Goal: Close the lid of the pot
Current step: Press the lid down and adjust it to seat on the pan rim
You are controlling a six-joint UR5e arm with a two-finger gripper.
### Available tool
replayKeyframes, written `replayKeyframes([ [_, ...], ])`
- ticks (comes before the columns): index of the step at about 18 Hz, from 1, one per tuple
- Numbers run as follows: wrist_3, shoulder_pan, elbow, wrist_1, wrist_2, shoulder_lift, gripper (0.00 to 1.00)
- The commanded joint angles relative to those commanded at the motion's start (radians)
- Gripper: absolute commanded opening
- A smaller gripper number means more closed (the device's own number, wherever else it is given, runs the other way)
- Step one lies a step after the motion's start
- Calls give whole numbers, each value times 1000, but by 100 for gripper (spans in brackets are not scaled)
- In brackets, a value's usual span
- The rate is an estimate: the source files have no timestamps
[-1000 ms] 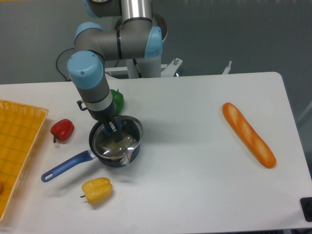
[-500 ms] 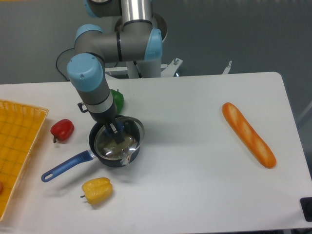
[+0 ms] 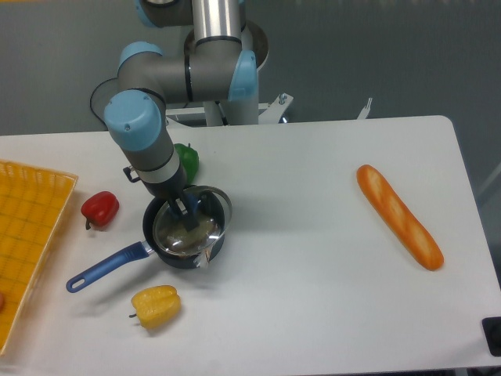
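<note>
A small black pot (image 3: 166, 253) with a long blue handle (image 3: 106, 267) stands on the white table left of centre. The glass lid (image 3: 188, 227) with a silver rim lies over the pot, shifted a little to the upper right, its far rim raised past the pot's edge. My gripper (image 3: 186, 211) reaches down from above onto the lid's middle, its fingers around the blue knob, which is mostly hidden between them.
A green pepper (image 3: 188, 160) sits just behind the pot, a red pepper (image 3: 100, 208) to its left, a yellow pepper (image 3: 155, 306) in front. A woven yellow tray (image 3: 23, 227) lies at the left edge. A baguette (image 3: 399, 216) lies at the right.
The arm has shifted slightly, and the lid has moved a touch with it over the pot. The pot and peppers stay put.
</note>
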Motion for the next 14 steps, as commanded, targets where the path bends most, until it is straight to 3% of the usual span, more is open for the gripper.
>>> replayKeyframes([
  [14,-26,-9,0,0,0,-3,45],
])
